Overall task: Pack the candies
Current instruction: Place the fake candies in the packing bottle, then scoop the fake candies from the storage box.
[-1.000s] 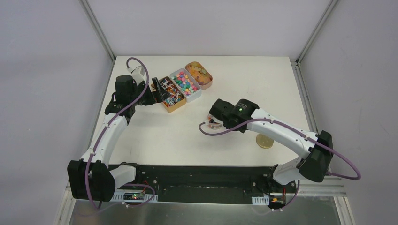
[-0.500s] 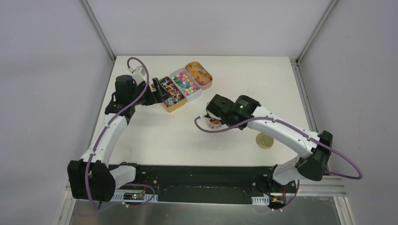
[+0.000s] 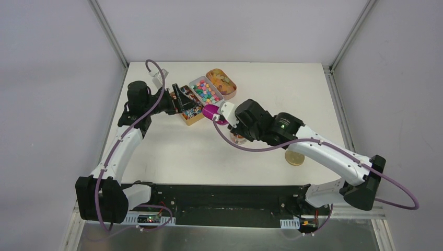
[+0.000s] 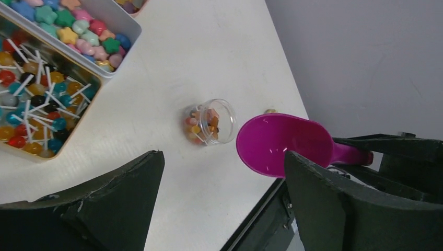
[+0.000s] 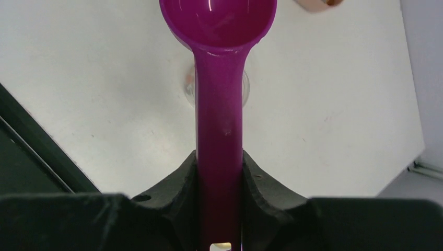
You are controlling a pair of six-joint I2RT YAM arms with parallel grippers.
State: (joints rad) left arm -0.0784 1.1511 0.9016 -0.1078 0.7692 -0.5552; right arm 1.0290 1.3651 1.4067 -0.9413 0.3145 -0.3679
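Observation:
The candies (image 4: 36, 104) are tiny mixed-colour sweets with thin white ends, heaped in a gold tin (image 3: 192, 116) at the far left. A small clear jar (image 4: 211, 121) on the table holds a few of them; it also shows in the top view (image 3: 239, 138), partly under the right arm. My right gripper (image 5: 219, 162) is shut on the handle of a magenta scoop (image 5: 218, 21). The scoop's bowl (image 3: 211, 112) is empty and hangs just right of the gold tin. My left gripper (image 4: 222, 157) is open and empty, hovering by the tin's left side (image 3: 180, 99).
A white tin of star-shaped sweets (image 3: 206, 93) and an orange tin (image 3: 222, 82) lie beside the gold tin at the back. A round gold lid (image 3: 295, 158) lies on the table at the right, near the right arm's forearm.
My right arm has drawn the scoop up from the jar and swung it left and away toward the gold tin. My left gripper has shifted slightly.

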